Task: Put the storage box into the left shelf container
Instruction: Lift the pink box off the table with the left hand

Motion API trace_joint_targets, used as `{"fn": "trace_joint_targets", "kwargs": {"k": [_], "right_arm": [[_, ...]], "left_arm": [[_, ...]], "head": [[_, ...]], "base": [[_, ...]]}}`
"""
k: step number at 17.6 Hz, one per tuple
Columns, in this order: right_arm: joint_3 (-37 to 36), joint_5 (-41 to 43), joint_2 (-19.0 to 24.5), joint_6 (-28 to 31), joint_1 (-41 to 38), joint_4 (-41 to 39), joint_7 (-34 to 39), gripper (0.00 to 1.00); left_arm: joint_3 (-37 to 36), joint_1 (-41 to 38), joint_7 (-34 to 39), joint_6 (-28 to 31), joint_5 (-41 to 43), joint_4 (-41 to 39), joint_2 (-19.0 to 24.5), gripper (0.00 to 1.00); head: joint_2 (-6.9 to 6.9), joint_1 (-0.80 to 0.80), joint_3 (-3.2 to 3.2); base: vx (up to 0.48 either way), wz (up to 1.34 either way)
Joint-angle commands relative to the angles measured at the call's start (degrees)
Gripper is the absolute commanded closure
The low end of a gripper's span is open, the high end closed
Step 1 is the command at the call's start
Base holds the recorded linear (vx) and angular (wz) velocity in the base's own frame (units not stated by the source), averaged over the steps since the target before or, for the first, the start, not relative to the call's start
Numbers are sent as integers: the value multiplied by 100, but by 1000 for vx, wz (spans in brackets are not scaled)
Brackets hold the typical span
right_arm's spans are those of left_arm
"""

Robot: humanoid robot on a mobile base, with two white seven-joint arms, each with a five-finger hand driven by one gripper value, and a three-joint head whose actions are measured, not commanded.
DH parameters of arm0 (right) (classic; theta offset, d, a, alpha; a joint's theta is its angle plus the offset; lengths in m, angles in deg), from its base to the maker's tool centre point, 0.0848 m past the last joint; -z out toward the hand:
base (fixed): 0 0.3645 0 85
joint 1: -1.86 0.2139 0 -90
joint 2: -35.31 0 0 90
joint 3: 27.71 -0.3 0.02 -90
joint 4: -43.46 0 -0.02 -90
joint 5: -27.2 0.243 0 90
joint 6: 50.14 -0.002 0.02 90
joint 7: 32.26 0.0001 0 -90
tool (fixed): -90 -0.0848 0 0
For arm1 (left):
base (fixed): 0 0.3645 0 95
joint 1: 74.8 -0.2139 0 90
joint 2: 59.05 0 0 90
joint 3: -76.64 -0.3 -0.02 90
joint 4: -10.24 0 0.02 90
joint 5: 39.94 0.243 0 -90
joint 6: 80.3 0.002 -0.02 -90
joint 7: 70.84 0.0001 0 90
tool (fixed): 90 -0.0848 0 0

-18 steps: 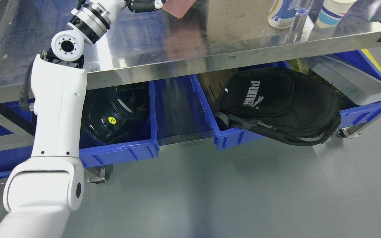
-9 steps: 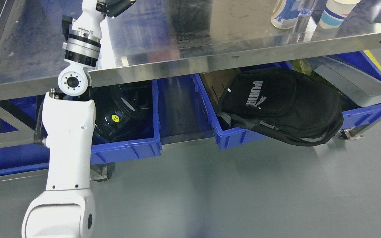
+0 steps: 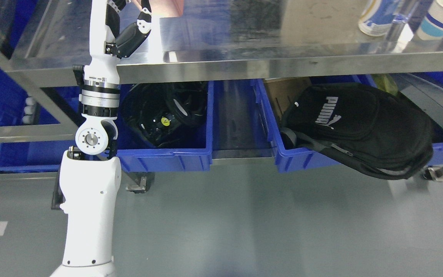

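The whole view has slid right since the earlier pictures, so the camera moved, and the left arm now stands straighter. The left robot hand [image 3: 135, 29] reaches up over the tabletop [image 3: 244, 34] near its front left edge. I cannot tell whether it holds anything. A pink thing [image 3: 164, 7] at the top edge may be the storage box. The hand could bump the tabletop's edge going down to the left blue bin [image 3: 167, 159], which is already quite full.
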Motion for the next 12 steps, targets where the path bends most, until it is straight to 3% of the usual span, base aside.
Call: {"fn": "trace_joint_targets", "kwargs": {"k": [1, 6, 12], "right_arm": [[-17, 9, -100, 8, 34, -100, 5, 0], [-17, 9, -100, 8, 34, -100, 14, 0], [-17, 9, -100, 8, 34, -100, 5, 0]], "left_arm": [[-276, -865, -2, -254, -266, -1381, 61, 97], [-864, -1199, -2, -440, -397, -1381, 61, 97], [-734, -1796, 16, -571, -617, -1337, 61, 97]], "head": [[0, 0, 0], [0, 0, 0], [3, 0, 0]], "base": [[-1, 535], [-84, 680], [-93, 1325]]}}
